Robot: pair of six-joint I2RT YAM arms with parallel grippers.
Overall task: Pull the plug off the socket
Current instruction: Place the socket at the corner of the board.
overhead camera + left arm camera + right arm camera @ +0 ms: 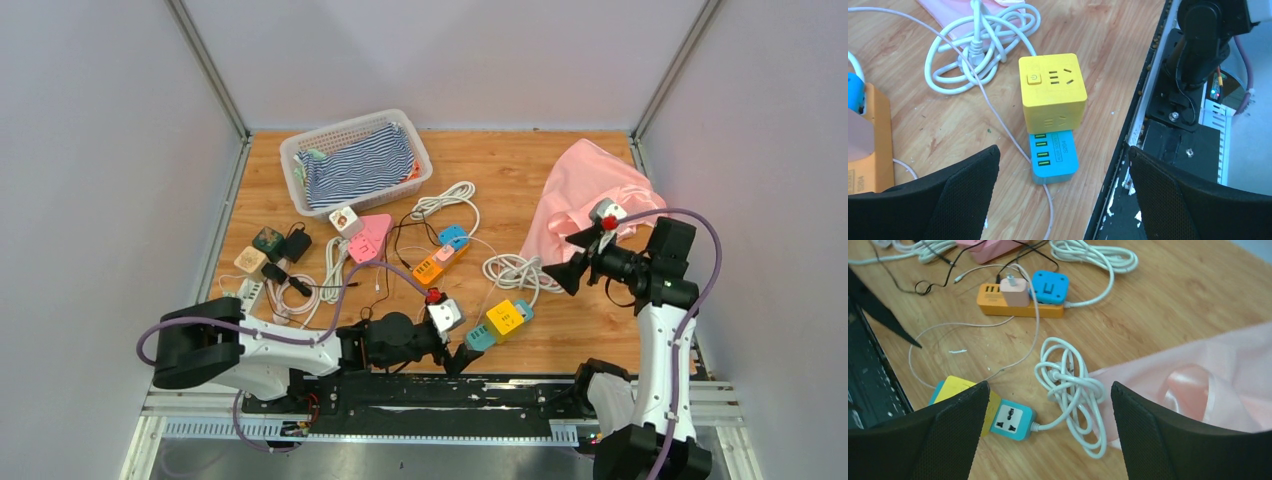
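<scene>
A yellow cube plug adapter (505, 316) sits plugged on a blue power strip (481, 337) near the table's front edge. In the left wrist view the yellow cube (1053, 92) stands on the blue strip (1055, 160), which shows several USB ports. My left gripper (462, 352) is open and empty just in front of the strip's near end, its jaws (1063, 150) spread wide on either side. My right gripper (572, 258) is open and empty, held above the table to the right. In its view (1050, 385) the strip's socket end (1012, 418) lies below.
A white cable coil (515, 270) lies beside the strip, against a pink cloth (590, 190). An orange strip (430, 268) with a pink adapter (1014, 291) and a blue plug (1050, 287) lies behind. A basket (300, 150) and chargers (270, 245) are at the back left.
</scene>
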